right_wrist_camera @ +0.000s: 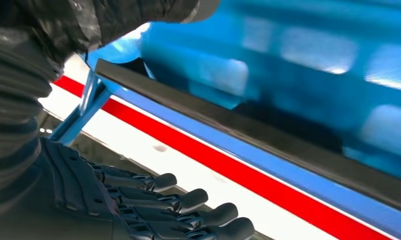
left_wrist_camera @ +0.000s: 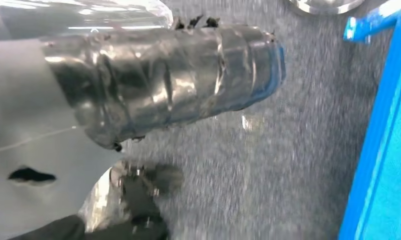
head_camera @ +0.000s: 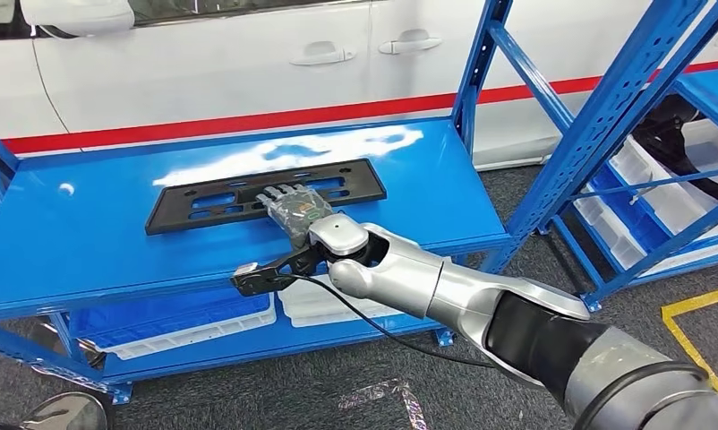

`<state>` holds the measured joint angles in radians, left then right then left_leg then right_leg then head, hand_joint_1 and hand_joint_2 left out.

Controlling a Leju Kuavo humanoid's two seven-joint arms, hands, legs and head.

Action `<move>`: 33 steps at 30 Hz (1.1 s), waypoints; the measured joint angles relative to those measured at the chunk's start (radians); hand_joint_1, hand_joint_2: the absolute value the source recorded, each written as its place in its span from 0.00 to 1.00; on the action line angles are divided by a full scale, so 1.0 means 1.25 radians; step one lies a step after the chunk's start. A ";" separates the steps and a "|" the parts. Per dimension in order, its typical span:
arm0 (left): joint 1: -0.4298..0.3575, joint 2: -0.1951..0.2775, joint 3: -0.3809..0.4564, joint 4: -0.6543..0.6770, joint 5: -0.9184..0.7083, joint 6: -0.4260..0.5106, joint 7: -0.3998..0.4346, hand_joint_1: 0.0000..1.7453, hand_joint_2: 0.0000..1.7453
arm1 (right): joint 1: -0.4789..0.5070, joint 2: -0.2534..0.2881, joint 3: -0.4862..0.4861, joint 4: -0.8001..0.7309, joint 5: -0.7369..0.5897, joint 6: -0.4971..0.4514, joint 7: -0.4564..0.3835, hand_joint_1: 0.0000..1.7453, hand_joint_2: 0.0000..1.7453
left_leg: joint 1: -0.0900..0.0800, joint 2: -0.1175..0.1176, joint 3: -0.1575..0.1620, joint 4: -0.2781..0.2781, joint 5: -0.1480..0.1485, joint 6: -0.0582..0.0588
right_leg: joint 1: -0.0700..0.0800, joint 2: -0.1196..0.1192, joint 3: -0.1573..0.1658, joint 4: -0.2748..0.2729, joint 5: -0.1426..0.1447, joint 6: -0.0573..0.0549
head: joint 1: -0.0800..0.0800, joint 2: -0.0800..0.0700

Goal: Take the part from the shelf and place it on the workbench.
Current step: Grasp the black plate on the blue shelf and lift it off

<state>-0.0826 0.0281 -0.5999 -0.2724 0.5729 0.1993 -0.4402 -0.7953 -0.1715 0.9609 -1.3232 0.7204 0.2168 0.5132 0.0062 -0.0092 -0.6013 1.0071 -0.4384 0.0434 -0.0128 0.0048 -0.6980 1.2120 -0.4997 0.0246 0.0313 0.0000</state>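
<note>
A: Where did the part lie?

B: The black slotted plate lay flat on the blue workbench, a little toward twelve o'clock from its middle, its long side running from nine to three. The right hand rested over the plate's near edge, slightly toward three o'clock of its middle, fingers reaching toward twelve.

A: Was the hand clamped on it?

B: No, it was open. From the head view the fingers lay across the top of the plate; in the right wrist view the fingers were stretched out side by side, with the plate's long edge seen beyond them.

A: So how should the step have been done well?

B: I judged it as the setting-down. The plate needed to sit fully on the surface before the fingers came apart, then the hand should have lifted straight up and drawn back toward six o'clock, so nothing dragged the plate across the glossy top.

A: Any hazards?

B: The cable hanging under the right wrist could have snagged the bench's front lip. The blue shelf rack stood at three o'clock, well apart

A: And the left hand?

B: The left hand hung over grey floor, wrapped in a shiny cover; fingers hidden, so I couldn't tell its state
</note>
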 joint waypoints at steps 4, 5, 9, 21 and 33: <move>-0.001 -0.002 -0.004 0.000 0.000 0.000 0.000 0.00 0.00 | -0.002 -0.001 -0.001 0.007 0.000 -0.001 0.001 0.00 1.00 | -0.004 -0.003 0.005 0.011 -0.016 -0.014 | 0.002 0.001 0.058 -0.139 0.051 -0.010 | 0.000 0.000; -0.002 -0.002 -0.005 0.000 0.000 0.000 0.000 0.00 0.00 | -0.002 -0.001 -0.001 0.008 0.000 -0.002 0.001 0.00 1.00 | -0.005 -0.003 0.005 0.011 -0.018 -0.018 | 0.003 0.001 0.060 -0.143 0.048 -0.014 | 0.000 0.000; -0.001 -0.001 -0.006 0.000 0.002 0.000 0.000 0.00 0.00 | -0.004 -0.003 -0.004 0.013 0.000 -0.005 0.002 0.00 1.00 | -0.002 0.001 -0.020 0.066 -0.049 -0.035 | -0.002 0.001 0.073 -0.150 0.045 -0.033 | -0.001 0.000; 0.001 -0.002 -0.008 0.000 0.006 0.000 0.000 0.00 0.00 | 0.003 -0.003 -0.004 0.028 -0.004 -0.009 0.001 0.00 1.00 | -0.014 0.003 -0.018 -0.001 0.011 -0.007 | 0.003 0.002 0.127 -0.153 0.006 -0.018 | -0.001 0.000; 0.009 -0.005 -0.016 0.001 0.014 0.001 0.002 0.00 0.00 | 0.021 -0.010 -0.005 0.044 0.001 0.000 0.018 0.00 1.00 | -0.004 -0.002 0.072 -0.010 -0.057 -0.007 | -0.010 -0.001 0.009 -0.109 0.071 0.005 | -0.001 0.000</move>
<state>-0.0717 0.0216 -0.6202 -0.2711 0.5906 0.2005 -0.4380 -0.7691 -0.1837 0.9552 -1.2678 0.7221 0.2165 0.5352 0.0015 -0.0120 -0.5119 0.9951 -0.5094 0.0349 -0.0249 0.0034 -0.6862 1.0763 -0.4109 0.0313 0.0301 0.0001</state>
